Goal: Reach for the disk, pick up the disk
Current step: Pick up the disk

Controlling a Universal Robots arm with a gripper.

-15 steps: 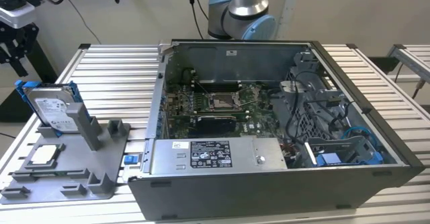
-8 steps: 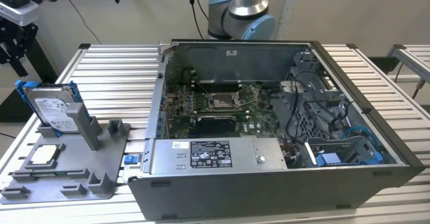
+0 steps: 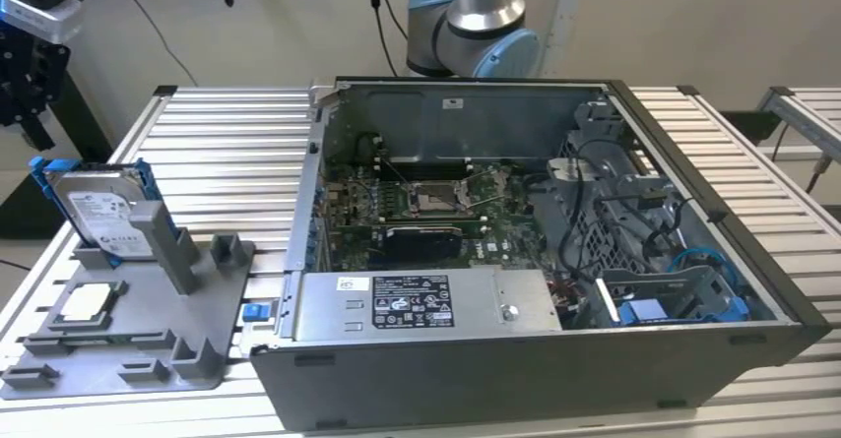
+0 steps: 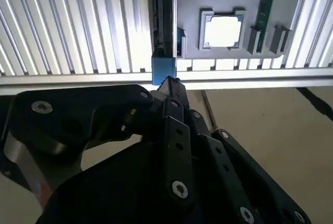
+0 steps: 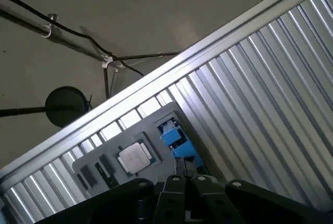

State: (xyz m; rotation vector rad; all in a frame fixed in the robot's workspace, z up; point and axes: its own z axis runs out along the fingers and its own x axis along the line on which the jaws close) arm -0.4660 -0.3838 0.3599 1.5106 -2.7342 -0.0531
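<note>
- Clearly the disk [image 3: 105, 212] is not yet held. It stands on edge in its blue caddy [image 3: 47, 187], slotted into a grey fixture [image 3: 125, 359] on the table [image 3: 224, 143] at the exterior view's left, with its label facing the camera.
- Near it in the same fixture, a square chip [image 3: 82, 303] lies flat in its own recess, apart from the disk. An open computer case [image 3: 526, 359] stands to the exterior view's right.
- The end effector [image 4: 169, 89] hangs above the disk and out toward the table's edge, with clear air between the two.
- The end effector is closed. It touches nothing.
- In the second wrist view the disk shows edge-on as a thin dark strip. The caddy's blue end is nearest, roughly on the end effector's middle line.
- I judge the step in hand to be the reach, with the gap not yet closed. The pick-up has not begun.
- The rest of the reach calls for coming down square over the thin top edge, so that the grip takes the two broad faces and not the caddy's rails or the fixture's posts.
- A skewed approach could tip the disk in its slot or knock the chip.
</note>
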